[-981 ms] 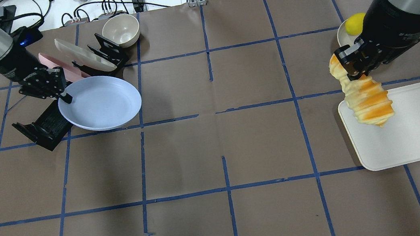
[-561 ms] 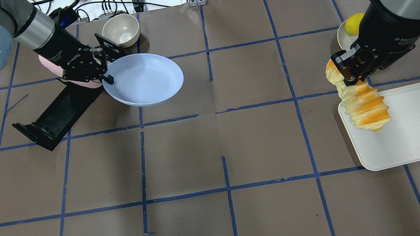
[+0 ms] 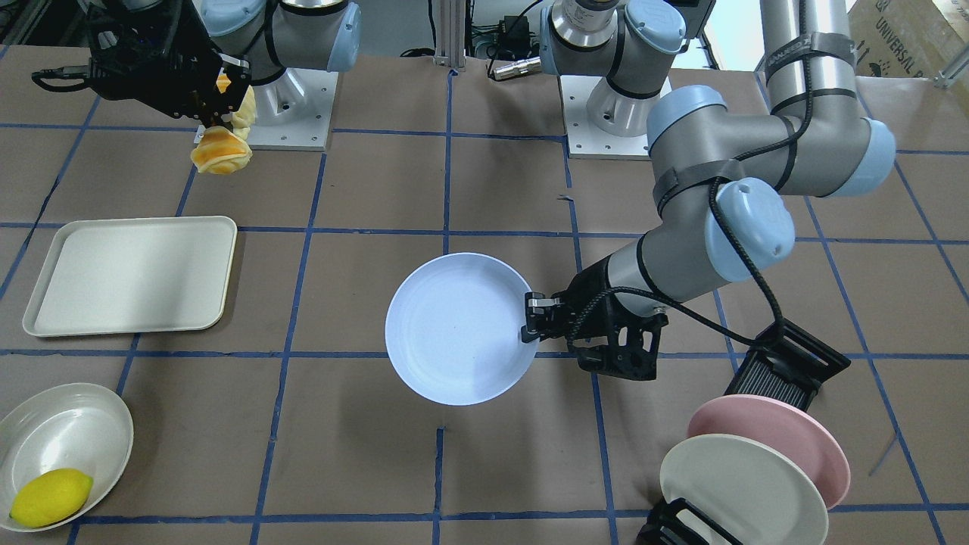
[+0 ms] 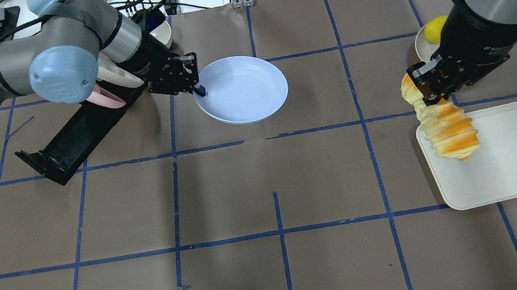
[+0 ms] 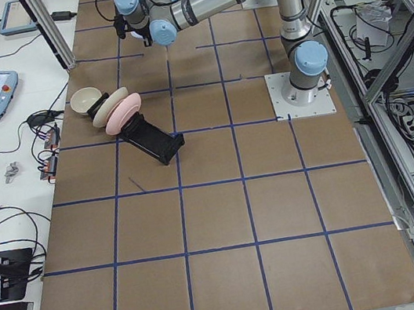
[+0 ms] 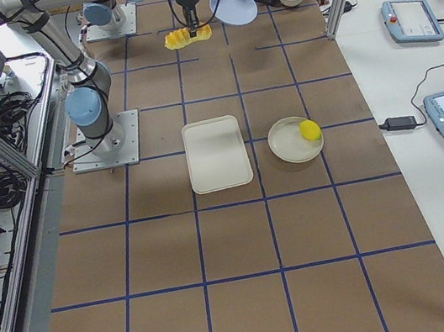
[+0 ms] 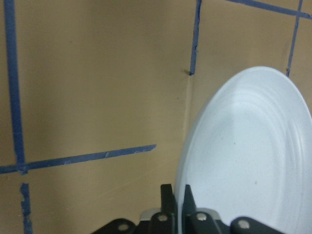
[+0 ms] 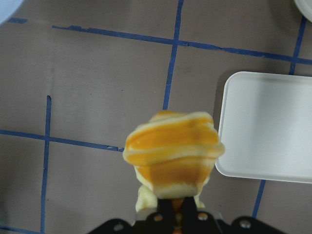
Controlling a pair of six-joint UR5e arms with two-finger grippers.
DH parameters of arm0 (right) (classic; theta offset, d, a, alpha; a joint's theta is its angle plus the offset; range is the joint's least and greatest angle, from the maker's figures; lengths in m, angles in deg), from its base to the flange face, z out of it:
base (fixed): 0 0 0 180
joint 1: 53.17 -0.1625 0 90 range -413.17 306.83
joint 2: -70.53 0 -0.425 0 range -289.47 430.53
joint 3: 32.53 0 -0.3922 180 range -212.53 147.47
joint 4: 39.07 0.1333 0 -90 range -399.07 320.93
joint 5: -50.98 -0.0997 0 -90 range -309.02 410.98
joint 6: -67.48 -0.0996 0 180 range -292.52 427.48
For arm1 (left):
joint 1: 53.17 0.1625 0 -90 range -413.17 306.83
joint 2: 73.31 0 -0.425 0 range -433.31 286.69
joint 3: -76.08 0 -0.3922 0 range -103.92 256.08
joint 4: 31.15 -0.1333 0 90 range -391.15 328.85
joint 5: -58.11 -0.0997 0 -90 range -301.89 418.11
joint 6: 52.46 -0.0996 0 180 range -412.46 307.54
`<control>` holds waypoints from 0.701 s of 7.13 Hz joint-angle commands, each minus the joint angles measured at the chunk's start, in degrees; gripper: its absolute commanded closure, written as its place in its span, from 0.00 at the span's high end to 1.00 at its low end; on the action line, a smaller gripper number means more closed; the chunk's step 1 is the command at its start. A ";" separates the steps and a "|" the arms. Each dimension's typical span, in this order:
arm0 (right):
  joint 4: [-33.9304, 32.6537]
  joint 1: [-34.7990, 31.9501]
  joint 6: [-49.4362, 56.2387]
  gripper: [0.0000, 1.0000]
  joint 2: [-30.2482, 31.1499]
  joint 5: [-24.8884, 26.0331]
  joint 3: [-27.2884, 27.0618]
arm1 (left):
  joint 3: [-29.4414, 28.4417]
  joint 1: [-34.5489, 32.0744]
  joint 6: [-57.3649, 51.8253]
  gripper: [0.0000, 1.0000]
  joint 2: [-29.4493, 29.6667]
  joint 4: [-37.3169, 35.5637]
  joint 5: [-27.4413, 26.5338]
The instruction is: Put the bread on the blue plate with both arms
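Observation:
My left gripper [image 4: 197,89] is shut on the rim of the blue plate [image 4: 243,88] and holds it tilted above the table, left of the middle; the plate also shows in the front view [image 3: 454,327] and the left wrist view [image 7: 248,156]. My right gripper [image 4: 427,93] is shut on one end of the striped orange and yellow bread [image 4: 447,132], which hangs down in the air beside the white tray [image 4: 515,161]. The bread also shows in the right wrist view [image 8: 173,153] and the front view [image 3: 221,147].
A black dish rack [image 4: 72,137] at the far left holds a pink plate [image 3: 787,439] and a cream plate [image 3: 738,492], with a cream bowl [image 4: 167,31] behind it. A lemon [image 4: 435,28] lies in a white bowl [image 3: 53,435] behind the tray.
My left arm has carried the blue plate out of the rack area, rightward toward the table's middle. My right gripper with the bread has shifted only slightly left.

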 commanded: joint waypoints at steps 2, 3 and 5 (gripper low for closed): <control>-0.20 0.00 0.24 0.04 -0.58 0.05 -0.01 | 10.57 -2.20 0.82 0.13 1.72 -16.32 0.09; -0.37 0.00 0.25 0.04 -0.58 -0.04 -0.01 | 12.53 -2.46 2.40 0.14 2.86 -20.74 0.00; -0.46 0.00 0.51 0.04 -0.67 -0.04 -0.10 | 13.60 -3.69 3.29 0.14 4.27 -24.91 0.00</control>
